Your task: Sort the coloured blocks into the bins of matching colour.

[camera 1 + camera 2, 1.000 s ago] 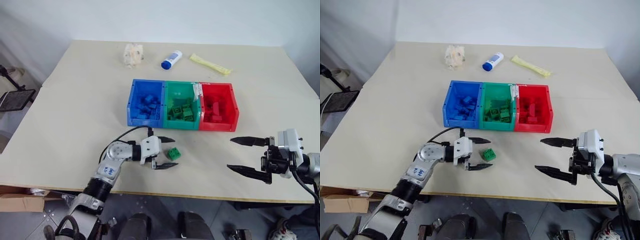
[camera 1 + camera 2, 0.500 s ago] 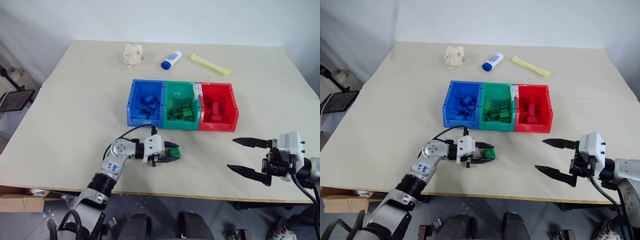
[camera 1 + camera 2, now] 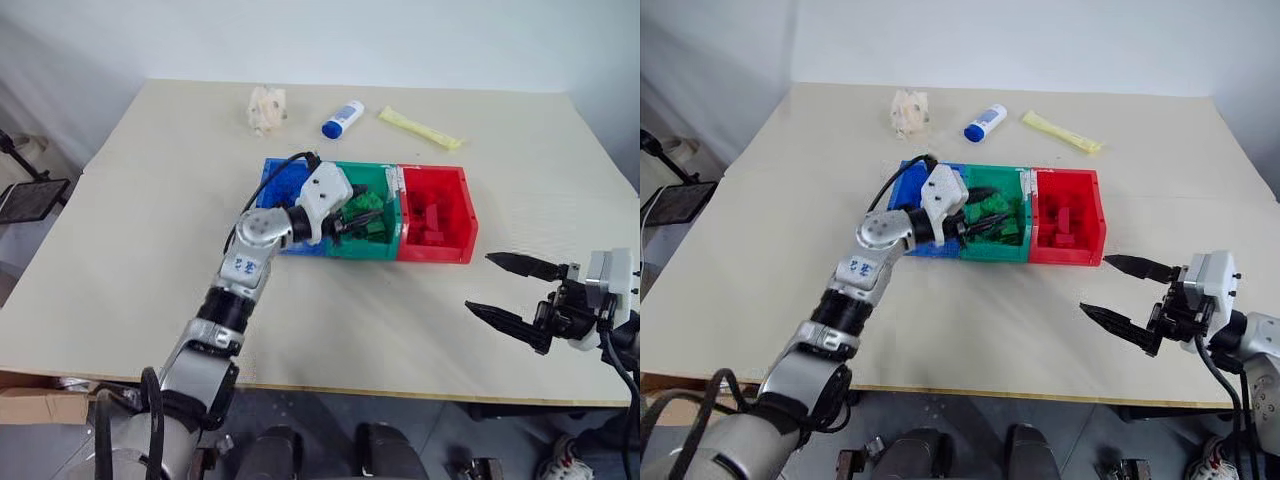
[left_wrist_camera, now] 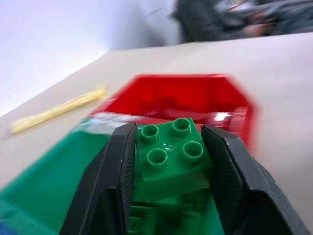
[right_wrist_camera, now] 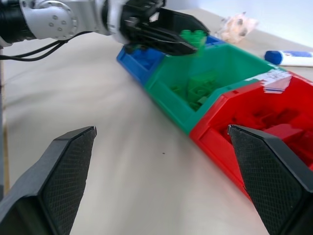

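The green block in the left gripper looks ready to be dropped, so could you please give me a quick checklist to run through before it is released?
1. Green block clamped between the left gripper's fingers: ok.
2. Block colour matches the green bin: ok.
3. Block held above the green bin's opening, not the blue bin or red bin: ok in the right wrist view.
4. Room left in the green bin among the blocks already inside: ok.
5. Right gripper open, empty and away from the bins: ok.
6. Table in front of the bins free of loose blocks: ok.
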